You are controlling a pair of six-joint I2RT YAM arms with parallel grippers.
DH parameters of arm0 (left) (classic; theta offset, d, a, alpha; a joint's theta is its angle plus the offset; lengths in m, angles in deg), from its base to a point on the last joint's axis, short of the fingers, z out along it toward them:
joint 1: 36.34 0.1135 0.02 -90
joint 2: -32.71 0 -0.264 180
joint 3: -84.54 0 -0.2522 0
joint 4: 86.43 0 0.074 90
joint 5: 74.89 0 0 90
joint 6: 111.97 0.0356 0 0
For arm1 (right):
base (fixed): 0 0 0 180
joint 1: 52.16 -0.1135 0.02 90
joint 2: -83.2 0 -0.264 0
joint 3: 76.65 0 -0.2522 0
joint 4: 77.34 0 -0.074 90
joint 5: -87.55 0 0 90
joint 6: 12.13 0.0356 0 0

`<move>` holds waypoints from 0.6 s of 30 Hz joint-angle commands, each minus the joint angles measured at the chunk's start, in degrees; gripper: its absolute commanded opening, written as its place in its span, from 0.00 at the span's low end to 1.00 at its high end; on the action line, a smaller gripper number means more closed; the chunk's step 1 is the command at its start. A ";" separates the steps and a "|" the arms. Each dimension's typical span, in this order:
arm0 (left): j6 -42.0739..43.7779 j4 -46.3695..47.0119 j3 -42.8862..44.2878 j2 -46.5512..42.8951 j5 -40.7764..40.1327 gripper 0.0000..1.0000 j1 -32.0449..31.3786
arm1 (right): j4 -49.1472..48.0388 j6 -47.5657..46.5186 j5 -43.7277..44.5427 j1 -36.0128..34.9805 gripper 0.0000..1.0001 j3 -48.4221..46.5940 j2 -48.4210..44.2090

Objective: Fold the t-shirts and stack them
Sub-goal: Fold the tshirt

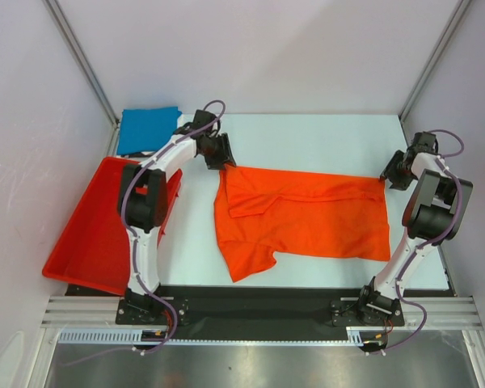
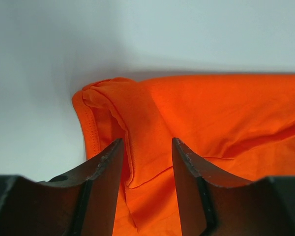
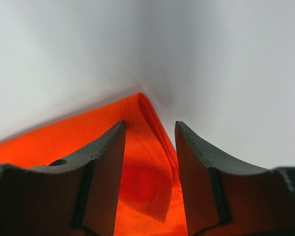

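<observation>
An orange t-shirt [image 1: 307, 214] lies spread across the white table, its upper part folded over and one sleeve trailing at the lower left. My left gripper [image 1: 224, 164] sits at the shirt's far left corner. In the left wrist view the gripper [image 2: 147, 141] is open, with the bunched corner of the shirt [image 2: 211, 108] lying between the fingers. My right gripper [image 1: 385, 178] sits at the far right corner. In the right wrist view the gripper [image 3: 150, 124] is open astride the folded corner of the shirt [image 3: 64, 137]. A blue folded t-shirt [image 1: 148, 129] lies at the far left.
A red bin [image 1: 97, 226] stands tilted at the left edge of the table, beside the left arm. White walls with metal posts enclose the table on three sides. A black strip and rail run along the near edge.
</observation>
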 commanded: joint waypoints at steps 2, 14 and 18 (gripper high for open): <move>-0.27 -0.83 4.01 1.78 0.60 0.49 -0.39 | -1.87 -1.46 -3.07 0.41 0.49 0.35 0.22; -1.49 0.66 3.49 2.05 1.39 0.27 -0.39 | -3.01 -0.59 -6.33 1.11 0.34 -0.09 1.63; -1.67 0.84 4.54 3.01 1.30 0.11 -0.30 | -3.71 0.12 -6.59 1.73 0.20 -0.79 1.80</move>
